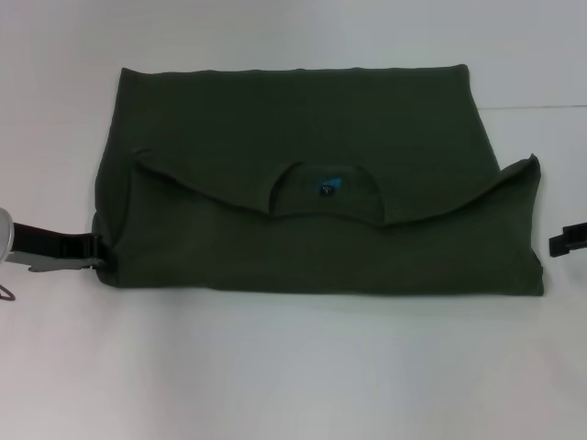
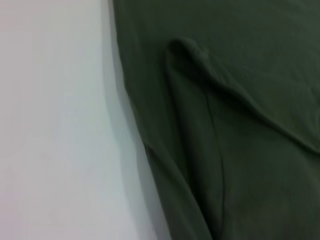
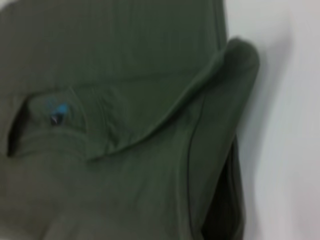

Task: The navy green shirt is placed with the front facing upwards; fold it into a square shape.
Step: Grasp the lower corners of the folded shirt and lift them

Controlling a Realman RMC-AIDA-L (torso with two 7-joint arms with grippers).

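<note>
The navy green shirt (image 1: pixel 303 238) lies on the white table, folded into a wide rectangle. Its top part is folded down toward me, so the round collar and blue neck label (image 1: pixel 328 182) show in the middle. My left gripper (image 1: pixel 94 249) reaches in low at the shirt's near left corner and touches its edge. At the far right edge of the head view, my right gripper (image 1: pixel 561 243) sits a little off the shirt's right side. The left wrist view shows the shirt's (image 2: pixel 240 125) folded side edge. In the right wrist view are the shirt (image 3: pixel 125 50), its label (image 3: pixel 61 109) and a raised corner.
The white table (image 1: pixel 293 367) stretches around the shirt, with bare surface in front, behind and on both sides. No other objects are in view.
</note>
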